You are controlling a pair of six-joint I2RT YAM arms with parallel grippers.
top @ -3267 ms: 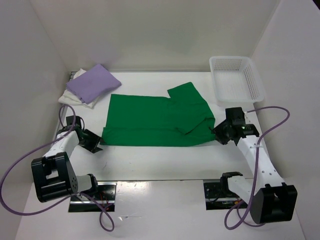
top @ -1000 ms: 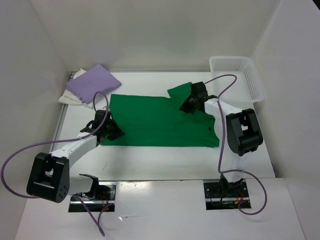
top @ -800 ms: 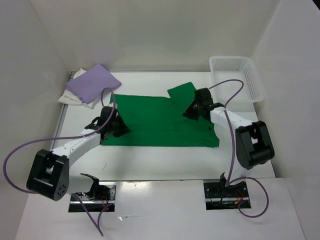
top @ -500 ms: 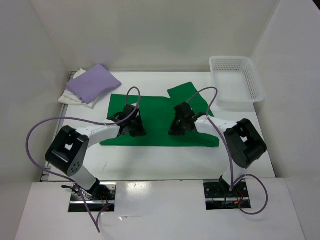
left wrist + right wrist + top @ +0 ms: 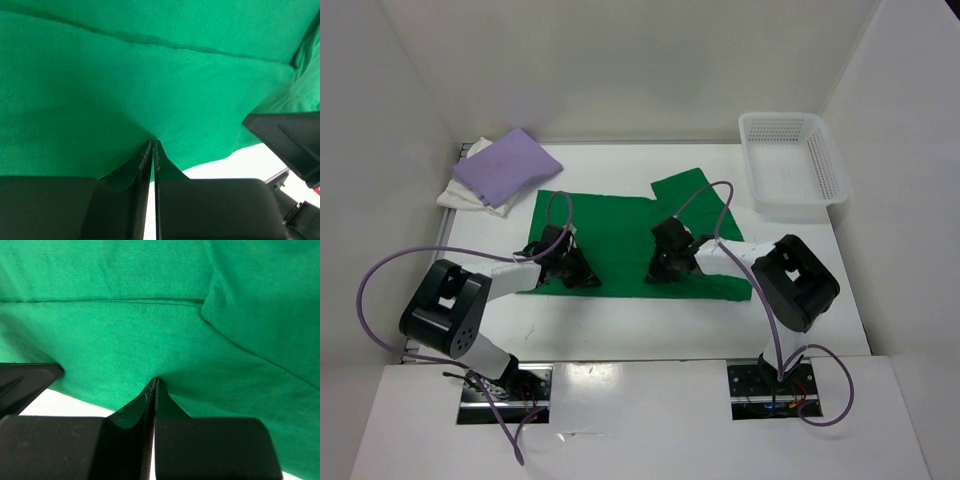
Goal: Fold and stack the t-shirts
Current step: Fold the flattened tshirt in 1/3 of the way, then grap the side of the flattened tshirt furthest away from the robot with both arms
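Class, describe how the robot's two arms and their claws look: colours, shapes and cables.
The left arm and right arm have white links with chunky black joint housings. A purple cable loops along each. The left claw and right claw are black, with two flat, wedge-shaped fingers tapering to narrow tips.

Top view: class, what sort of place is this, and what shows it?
Probably a robot test cell in a lab: plain white walls box in a table, a left arm and a right arm are bolted at its near edge, and a green shirt lies spread on it.
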